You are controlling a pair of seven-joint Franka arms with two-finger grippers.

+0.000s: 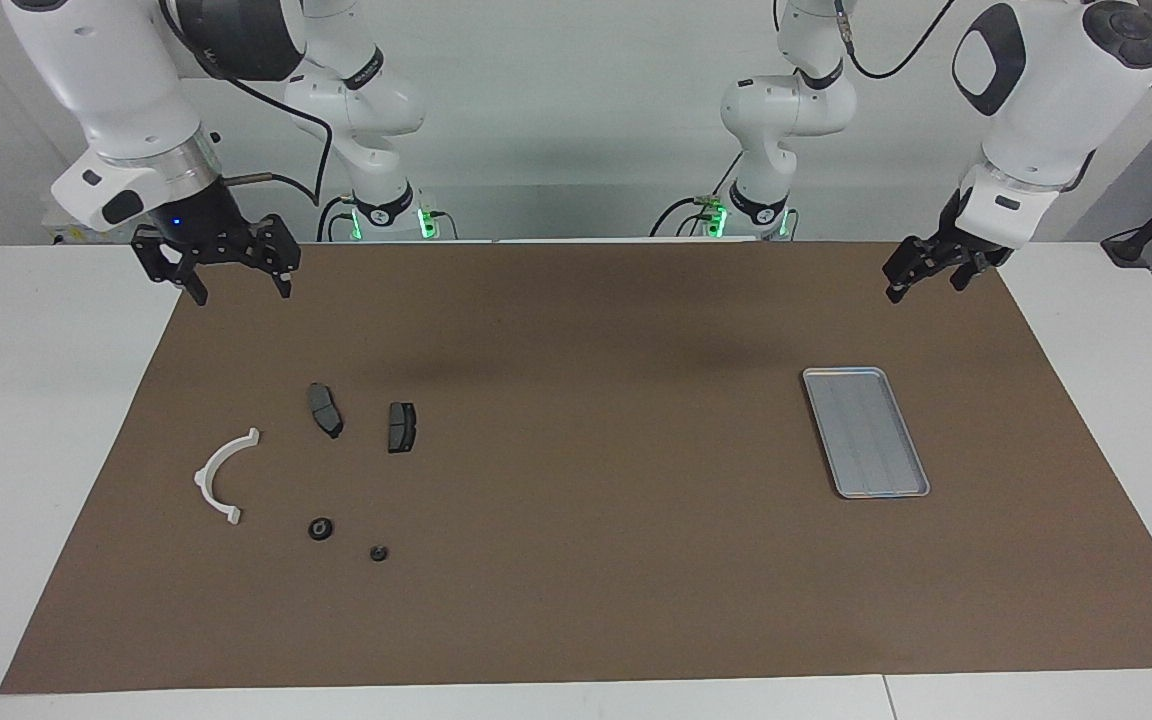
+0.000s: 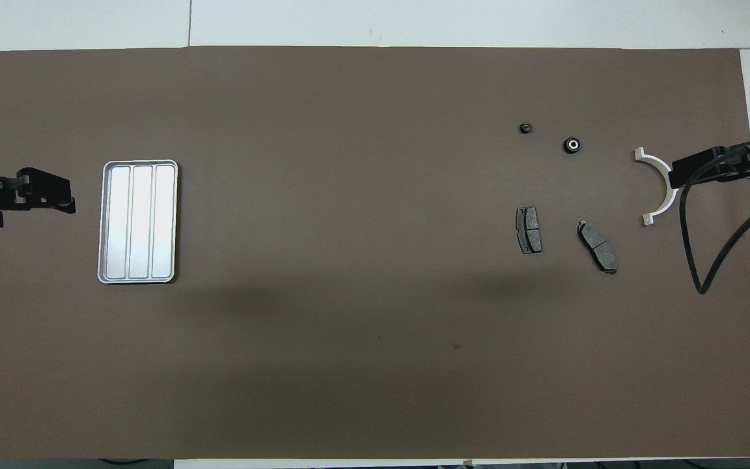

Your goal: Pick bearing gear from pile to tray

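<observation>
Waiting raised over mat corner, right gripper [image 1: 239,270] spread, empty; pile [image 1: 321,470] below it, farther out, with 2 black round bearing pieces [image 1: 321,528] outermost. Left gripper [image 1: 926,270] idle, fingers unclear; tray [image 1: 866,432] bare beside it, ready for drop.

The bearing gear [image 1: 321,528], a small black ring, lies flat among the pile's parts. The silver tray [image 1: 911,491] sits well apart, toward the left arm's end.

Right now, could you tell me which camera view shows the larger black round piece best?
The overhead view: the larger black round piece appears face-on, its pale centre inside the dark ring plainly visible, beside the white bracket. The facing view shows the same piece obliquely, as a flattened dark ring, so its centre is harder to read.
</observation>
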